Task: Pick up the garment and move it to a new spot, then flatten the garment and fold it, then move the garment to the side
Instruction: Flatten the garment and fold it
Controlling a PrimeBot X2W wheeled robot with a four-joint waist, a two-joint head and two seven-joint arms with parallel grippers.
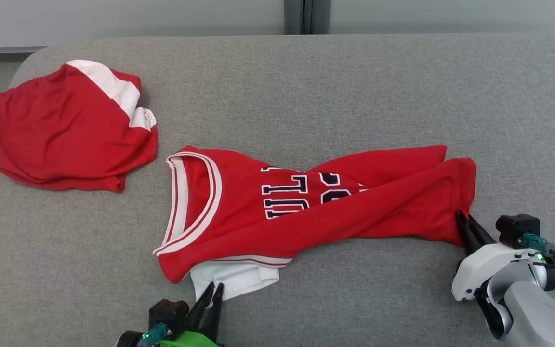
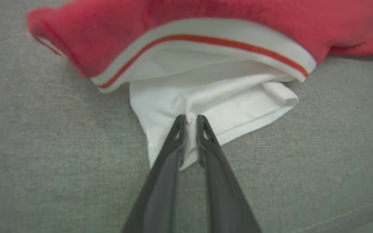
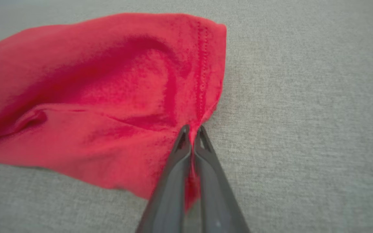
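The garment [image 1: 354,212] is a red jersey with white trim and black lettering. It lies bunched lengthwise on the grey surface, neck opening to the left. My left gripper [image 1: 214,287] is at its near-left end, shut on a fold of the white cloth [image 2: 225,97] that sticks out under the red edge [image 2: 206,13]. In the left wrist view that cloth sits between my left gripper [image 2: 191,119] tips. My right gripper [image 1: 465,218] is at the jersey's right end, shut on the red hem corner [image 3: 202,106]. Red fabric shows pinched in my right gripper [image 3: 192,129].
A second red piece with a white band, like shorts [image 1: 65,130], lies crumpled at the far left. The grey cushioned surface [image 1: 354,86] stretches wide behind and right of the jersey. Its back edge meets a pale wall, and its left corner is rounded.
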